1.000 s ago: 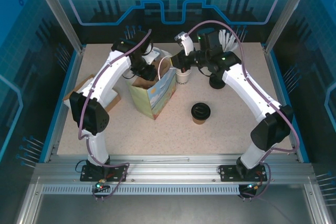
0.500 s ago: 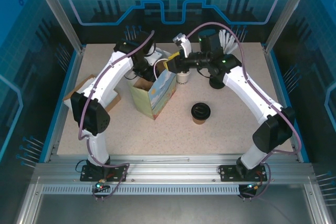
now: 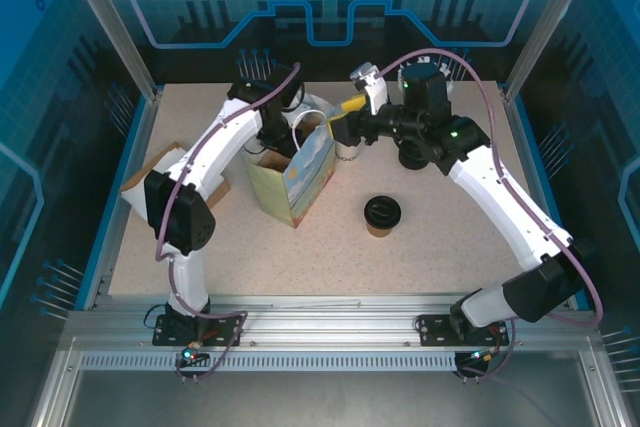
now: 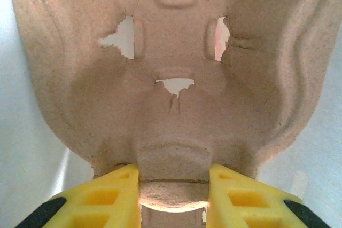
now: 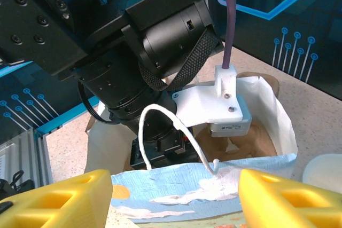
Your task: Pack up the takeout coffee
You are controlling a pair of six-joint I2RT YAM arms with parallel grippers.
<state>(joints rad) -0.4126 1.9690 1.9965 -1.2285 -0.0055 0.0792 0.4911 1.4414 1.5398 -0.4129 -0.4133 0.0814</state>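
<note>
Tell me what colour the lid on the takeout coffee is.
Black. The takeout coffee shows best in the top external view.

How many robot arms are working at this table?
2. The left arm holds a cardboard tray inside the paper bag; the right arm reaches toward the bag's rim from the opposite side.

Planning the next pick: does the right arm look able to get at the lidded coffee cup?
Probably yes: the right pincer is open and empty by the bag, and the coffee cup stands alone near that arm, nothing between.
</note>
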